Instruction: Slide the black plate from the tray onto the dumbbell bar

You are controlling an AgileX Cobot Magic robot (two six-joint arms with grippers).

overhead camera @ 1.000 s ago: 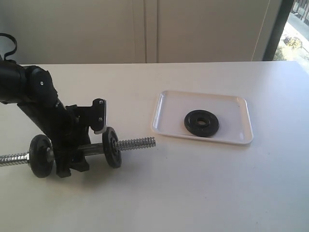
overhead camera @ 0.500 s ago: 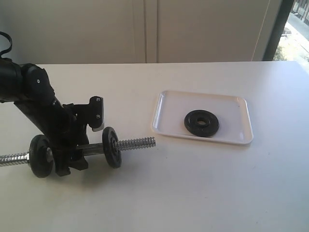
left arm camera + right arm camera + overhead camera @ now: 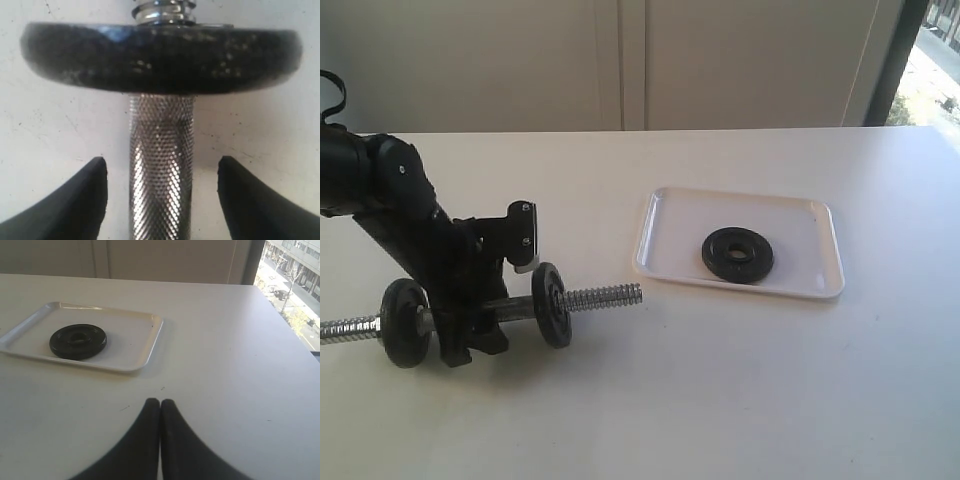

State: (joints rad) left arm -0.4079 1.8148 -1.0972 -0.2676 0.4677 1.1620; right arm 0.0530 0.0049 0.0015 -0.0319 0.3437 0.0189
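I see left hand (image 3: pixel 162 162) spread astride bar (image 3: pixel 161 130) | right hand (image 3: pixel 160 404) pressed together | plate (image 3: pixel 737 255) flat in tray (image 3: pixel 665 215)

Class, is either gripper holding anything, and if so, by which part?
Nothing is held. The left gripper, open, straddles the dumbbell bar at its knurled middle without touching it; the right gripper is shut and empty.
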